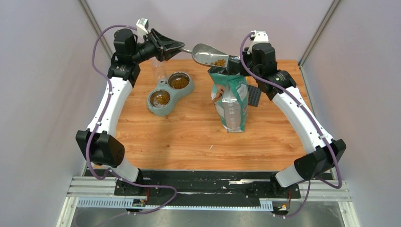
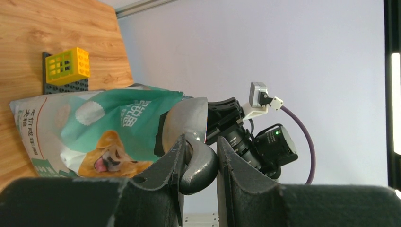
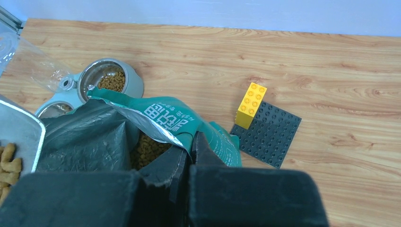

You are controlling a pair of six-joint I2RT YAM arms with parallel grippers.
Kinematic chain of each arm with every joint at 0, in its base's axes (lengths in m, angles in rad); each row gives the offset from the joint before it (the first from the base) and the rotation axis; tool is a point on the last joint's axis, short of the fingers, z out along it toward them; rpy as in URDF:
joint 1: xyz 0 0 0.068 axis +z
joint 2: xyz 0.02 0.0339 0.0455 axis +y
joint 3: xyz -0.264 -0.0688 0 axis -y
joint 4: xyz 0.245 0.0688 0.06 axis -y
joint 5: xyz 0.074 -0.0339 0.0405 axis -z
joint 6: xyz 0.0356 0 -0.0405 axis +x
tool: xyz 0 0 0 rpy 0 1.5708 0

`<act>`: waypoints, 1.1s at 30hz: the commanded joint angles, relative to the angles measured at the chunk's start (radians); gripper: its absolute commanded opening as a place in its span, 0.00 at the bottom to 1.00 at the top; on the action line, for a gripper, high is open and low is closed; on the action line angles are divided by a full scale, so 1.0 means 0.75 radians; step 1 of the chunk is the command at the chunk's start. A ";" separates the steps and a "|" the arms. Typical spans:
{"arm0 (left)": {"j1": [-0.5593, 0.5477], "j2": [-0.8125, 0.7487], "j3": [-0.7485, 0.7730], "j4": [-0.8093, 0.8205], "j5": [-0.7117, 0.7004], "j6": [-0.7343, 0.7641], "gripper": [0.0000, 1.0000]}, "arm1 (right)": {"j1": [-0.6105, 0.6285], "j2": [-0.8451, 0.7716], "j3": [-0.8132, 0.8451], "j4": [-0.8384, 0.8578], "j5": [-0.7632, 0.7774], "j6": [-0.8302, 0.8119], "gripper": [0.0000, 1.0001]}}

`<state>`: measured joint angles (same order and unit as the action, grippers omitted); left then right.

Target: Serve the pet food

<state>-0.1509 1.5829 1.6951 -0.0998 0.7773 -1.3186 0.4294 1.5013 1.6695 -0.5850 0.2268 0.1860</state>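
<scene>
My left gripper (image 1: 178, 46) (image 2: 200, 150) is shut on the handle of a grey metal scoop (image 1: 208, 53) (image 2: 187, 123), held level in the air above the bag's mouth. A small heap of brown pet food (image 1: 219, 62) (image 3: 7, 163) lies in the scoop's pan. More pet food (image 3: 149, 147) shows inside the open green-and-white bag (image 1: 230, 97) (image 3: 163, 116) (image 2: 94, 132), which stands upright at centre right. My right gripper (image 1: 235, 66) (image 3: 193, 142) is shut on the bag's top rim. Both wells of the grey double bowl (image 1: 169, 90) (image 3: 137, 82) hold pet food (image 1: 179, 82) (image 3: 112, 80).
A clear plastic bottle (image 1: 158, 71) (image 3: 33, 64) rises from the double bowl's far side. A dark studded baseplate (image 1: 254, 96) (image 3: 269, 132) (image 2: 64, 85) with a yellow brick (image 3: 250, 104) (image 2: 67, 63) lies just right of the bag. Grey walls close the wooden table (image 1: 189, 137) on three sides.
</scene>
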 commanded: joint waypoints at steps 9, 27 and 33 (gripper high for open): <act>0.091 -0.112 -0.052 0.071 -0.007 -0.083 0.00 | -0.016 -0.056 0.013 0.119 0.062 -0.018 0.00; 0.582 -0.522 -0.521 -0.375 -0.131 0.291 0.00 | -0.049 -0.051 0.003 0.116 0.045 -0.018 0.00; 0.650 -0.522 -0.603 -0.429 -0.203 0.432 0.00 | -0.060 -0.049 -0.005 0.113 0.040 -0.019 0.00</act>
<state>0.3096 1.2007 1.2461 -0.3790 0.6750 -1.1145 0.4110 1.5009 1.6661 -0.5838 0.2203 0.1852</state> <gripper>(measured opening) 0.317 0.004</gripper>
